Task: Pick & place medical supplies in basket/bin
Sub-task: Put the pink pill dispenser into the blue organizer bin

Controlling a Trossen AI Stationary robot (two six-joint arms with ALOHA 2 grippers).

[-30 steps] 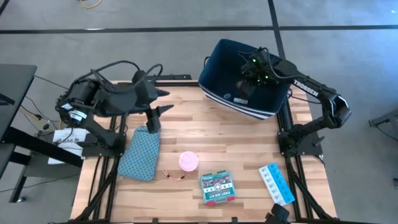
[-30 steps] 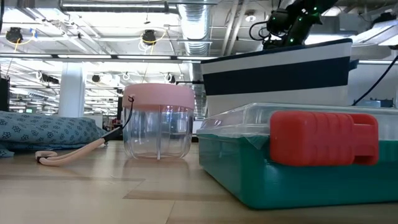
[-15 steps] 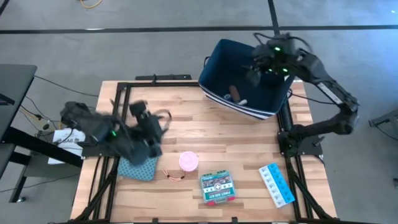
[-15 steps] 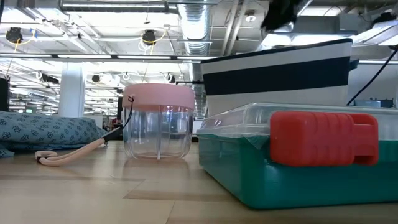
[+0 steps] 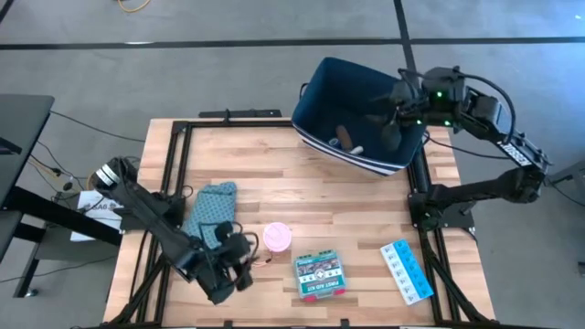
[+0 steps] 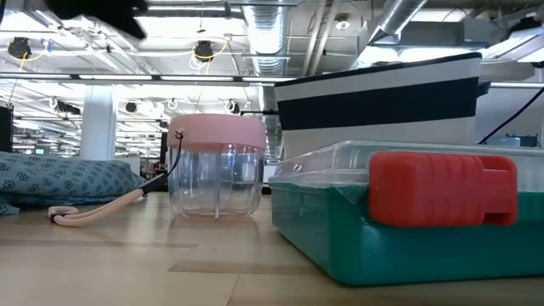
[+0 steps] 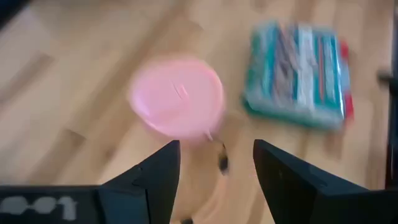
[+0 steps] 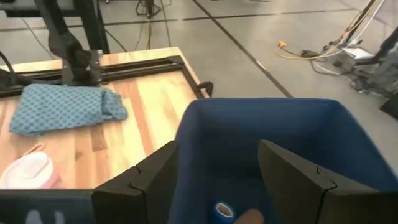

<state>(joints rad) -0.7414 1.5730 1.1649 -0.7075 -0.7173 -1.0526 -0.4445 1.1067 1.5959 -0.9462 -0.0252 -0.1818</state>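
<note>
"FIRST AID KIT" is printed on the green box [image 5: 319, 274], lying flat. Left gripper [image 5: 239, 265] and right gripper [image 5: 390, 117] are spread, nothing held.

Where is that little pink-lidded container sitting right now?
From above, the pink-lidded container stands on the wooden table near its middle, between the left gripper and the green first aid box.

Bin [image 5: 322, 87]: dark navy fabric, white stripes along the base. Inside it, a small blue roll [image 8: 222, 210] and a brown bar [image 5: 344, 138].

Pouch [image 5: 211, 204]: teal-blue cloth with a fine dark dotted pattern.

Round container [image 6: 216, 166]: pink lid, clear body.

First-aid box [image 5: 319, 273]: green, with printed lid; a red latch [image 6: 442, 188] on the teal side.

Pill organizer [image 5: 406, 269]: light blue with white markings.

Table [image 5: 274, 183]: pale wood planks, black frame.
</note>
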